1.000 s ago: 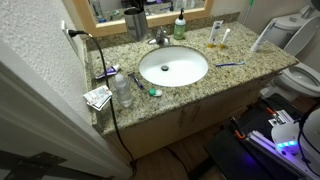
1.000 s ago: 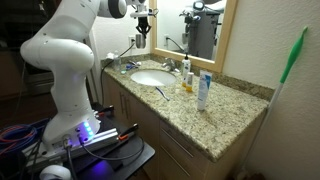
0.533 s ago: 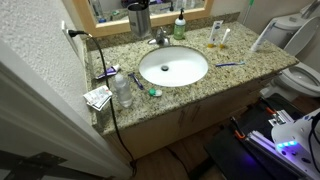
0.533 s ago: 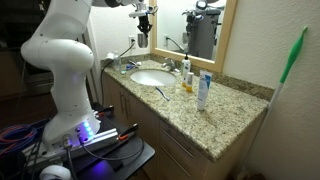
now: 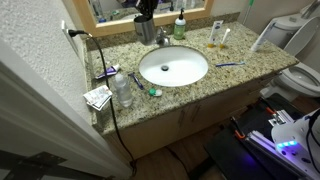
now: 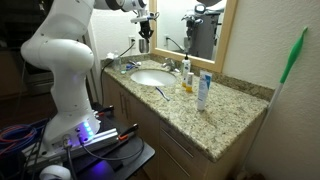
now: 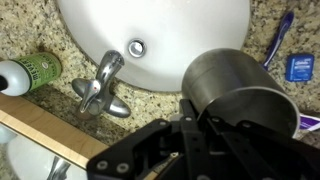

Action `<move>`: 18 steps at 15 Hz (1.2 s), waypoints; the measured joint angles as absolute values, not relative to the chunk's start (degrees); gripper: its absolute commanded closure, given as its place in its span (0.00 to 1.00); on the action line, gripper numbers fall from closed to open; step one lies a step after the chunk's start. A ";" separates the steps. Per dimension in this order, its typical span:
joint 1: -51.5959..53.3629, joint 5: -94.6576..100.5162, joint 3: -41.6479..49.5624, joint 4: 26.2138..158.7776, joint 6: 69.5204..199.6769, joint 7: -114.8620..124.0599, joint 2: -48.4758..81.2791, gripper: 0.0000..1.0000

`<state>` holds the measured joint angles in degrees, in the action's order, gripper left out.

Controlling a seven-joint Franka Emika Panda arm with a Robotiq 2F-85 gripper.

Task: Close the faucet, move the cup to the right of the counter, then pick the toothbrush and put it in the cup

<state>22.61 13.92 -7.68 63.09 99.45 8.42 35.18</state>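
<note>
Over the last second our hand [image 5: 146, 17], clamped on the cup [image 5: 147, 31], has carried it sideways toward the faucet [image 5: 160, 38], clear of the worktop [image 5: 205, 88]. The rightward move looks underway. The cup seems empty; the toothbrush [image 5: 230, 65] lies beside the basin [image 5: 173, 68].

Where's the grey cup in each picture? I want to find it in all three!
In an exterior view: the cup is at top middle, just behind the white sink.
In an exterior view: the cup is upper middle, up above the sink's far end.
Wrist view: the cup is big, on the right.
Shared landmark: the white sink, next to the cup every time.
</note>
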 measured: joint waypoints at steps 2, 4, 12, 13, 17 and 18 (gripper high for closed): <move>21.93 14.44 -7.64 67.78 103.51 7.27 33.46 0.98; 21.28 15.02 -7.64 72.97 110.06 7.07 31.01 0.98; 17.76 10.64 -6.93 95.67 136.90 18.50 22.21 0.98; 17.51 9.42 -6.54 98.62 138.13 20.90 20.91 0.98; 16.12 2.99 -5.79 110.25 138.90 28.24 13.95 0.98; 15.76 1.53 -5.66 113.23 138.95 30.10 11.76 0.98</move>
